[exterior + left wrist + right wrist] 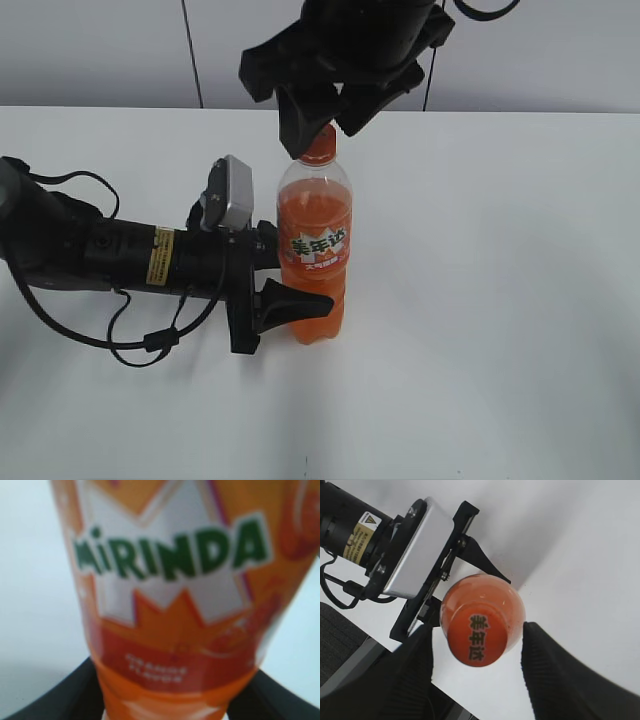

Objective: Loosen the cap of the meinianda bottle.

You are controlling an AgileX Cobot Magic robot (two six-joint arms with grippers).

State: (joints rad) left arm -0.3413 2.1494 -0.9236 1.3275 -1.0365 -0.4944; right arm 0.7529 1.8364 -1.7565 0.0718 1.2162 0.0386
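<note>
Orange drink fills the meinianda bottle (314,262), a tall clear plastic bottle standing upright on the white desk (500,300), a little left of the middle of the scene. Its shoulder is clear and rounded, and an orange label wraps the middle with green characters set on white; the left wrist view, blurred and very close, shows the other side of that label, with "MIRINDA" in green letters on a white patch and a small line of pale text beneath. The cap (320,145) is orange and sits on the neck at the top; from above, in the right wrist view, its round top carries dark characters. The left gripper (275,275) reaches in from the left, lying level with the desk, its black fingers (290,303) set on either side of the lower body of the bottle and closed against it, so that the bottle is held by its middle. The right gripper (322,122) comes down from above at the far side, and its two black fingers (555,670) stand apart on either side of the cap; in the right wrist view a gap shows between each ribbed pad and the cap, so the jaws are spread and grasp nothing.
</note>
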